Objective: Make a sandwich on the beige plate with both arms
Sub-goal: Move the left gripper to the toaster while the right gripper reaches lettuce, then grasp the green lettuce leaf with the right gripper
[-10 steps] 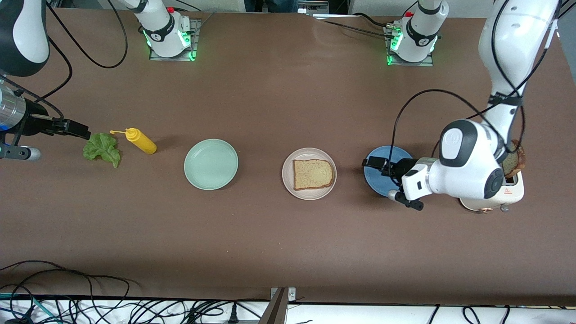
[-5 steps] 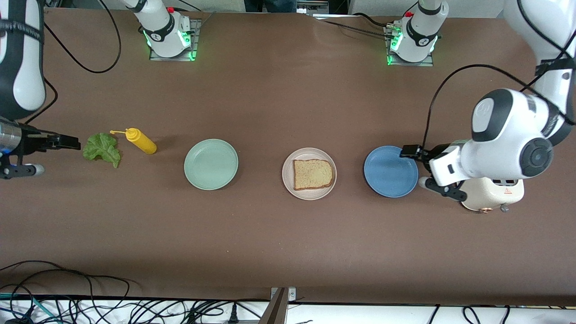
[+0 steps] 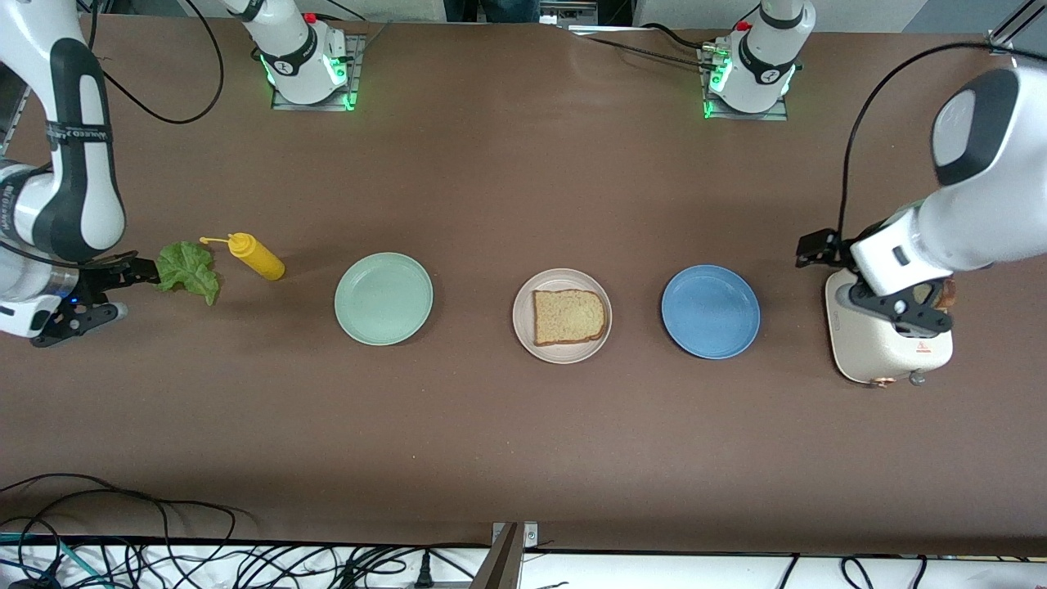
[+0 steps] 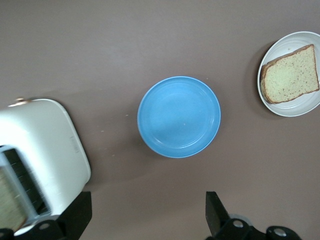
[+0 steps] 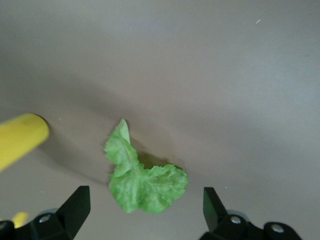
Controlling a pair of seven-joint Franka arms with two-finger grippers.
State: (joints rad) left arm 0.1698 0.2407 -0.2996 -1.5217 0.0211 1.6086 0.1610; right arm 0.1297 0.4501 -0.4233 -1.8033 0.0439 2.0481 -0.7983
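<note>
Overall, reading from the right arm's end of the worktop [image 3: 491, 442] to the left arm's end: the right gripper [image 3: 139, 270] is well above the worktop at the edge of the lettuce leaf [image 3: 190, 270], its fingers [image 5: 75, 207] spread wide apart and holding nothing; in the right wrist view the leaf lies flat between and just ahead of the two fingertips, untouched. Just past the leaf, outside the span of those fingers, a yellow squeeze bottle [image 3: 258, 257] lies on its side with its nozzle toward the lettuce. Next comes the mint-green plate [image 3: 384, 298], bare. The beige plate [image 3: 562, 316] sits near the middle of the row, well apart from both pairs of fingers, and carries one slice of bread [image 3: 569, 316] lying flat; no lettuce or second slice is on it. The blue plate [image 3: 710, 311] follows, bare; in the left wrist view it lies ahead of the left gripper's fingertips, roughly centred between them. The left gripper [image 3: 818, 249] is over the edge of the white toaster [image 3: 887, 348], its fingers [image 4: 75, 217] likewise spread wide and grasping nothing. A second bread slice [image 4: 11, 202] stands in the toaster's slot, next to one finger in the left wrist view.
</note>
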